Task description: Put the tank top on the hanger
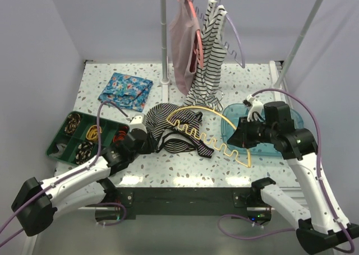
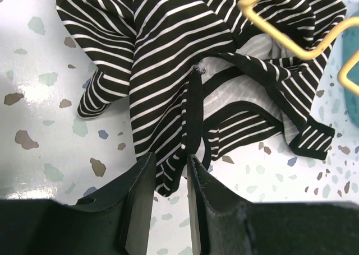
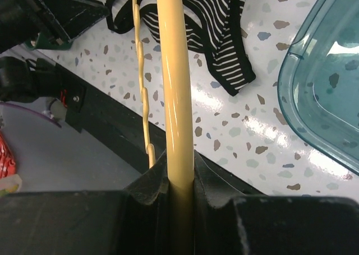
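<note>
The tank top (image 1: 168,133), black with thin white stripes, lies crumpled at the table's middle. The yellow hanger (image 1: 193,133) is held slanted over it, its wavy bar above the fabric. My left gripper (image 1: 147,140) is at the garment's left edge. In the left wrist view its jaws (image 2: 170,161) are part open around a fold and the dark trim of the tank top (image 2: 162,59), with the hanger (image 2: 280,28) at the upper right. My right gripper (image 1: 238,136) is shut on the hanger's right end; the yellow bar (image 3: 174,70) runs straight out from between the jaws (image 3: 180,160) toward the tank top (image 3: 221,19).
A green compartment tray (image 1: 61,148) sits at the left, a floral cloth (image 1: 126,89) behind it. A clear teal tub (image 1: 291,120) lies under my right arm. On the rack pole (image 1: 164,36) hang a pink top (image 1: 182,42) and a bold-striped garment (image 1: 210,47).
</note>
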You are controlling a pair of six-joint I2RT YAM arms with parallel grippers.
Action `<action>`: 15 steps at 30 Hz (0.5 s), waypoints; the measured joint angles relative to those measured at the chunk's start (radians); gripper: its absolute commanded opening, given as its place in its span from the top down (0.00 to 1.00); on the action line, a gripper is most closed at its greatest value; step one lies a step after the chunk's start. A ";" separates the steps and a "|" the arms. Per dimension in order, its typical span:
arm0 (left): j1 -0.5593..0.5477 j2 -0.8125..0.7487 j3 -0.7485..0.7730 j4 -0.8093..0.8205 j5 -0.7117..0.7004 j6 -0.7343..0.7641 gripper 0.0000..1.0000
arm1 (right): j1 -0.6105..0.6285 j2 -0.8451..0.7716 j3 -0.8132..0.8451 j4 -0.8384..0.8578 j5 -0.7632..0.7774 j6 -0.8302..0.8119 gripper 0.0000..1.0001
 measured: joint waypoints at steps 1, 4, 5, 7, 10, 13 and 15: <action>0.000 0.007 0.000 0.003 0.000 0.004 0.67 | 0.021 0.010 0.003 0.002 0.012 -0.001 1.00; 0.000 0.030 0.000 0.018 0.004 0.014 0.67 | 0.064 0.034 0.011 0.005 0.040 -0.002 1.00; 0.000 0.040 0.000 0.023 0.006 0.016 0.67 | 0.079 0.040 0.015 0.007 0.051 -0.002 1.00; 0.000 0.058 0.000 0.029 0.010 0.019 0.66 | 0.105 0.052 0.018 0.015 0.073 -0.002 1.00; 0.000 0.073 0.000 0.040 0.020 0.026 0.65 | 0.125 0.064 0.033 0.018 0.100 -0.005 1.00; 0.000 0.076 0.000 0.059 0.027 0.038 0.71 | 0.129 0.071 0.062 0.017 0.114 -0.014 1.00; 0.000 0.088 0.000 0.070 0.026 0.043 0.82 | 0.129 0.071 0.080 0.016 0.114 -0.020 1.00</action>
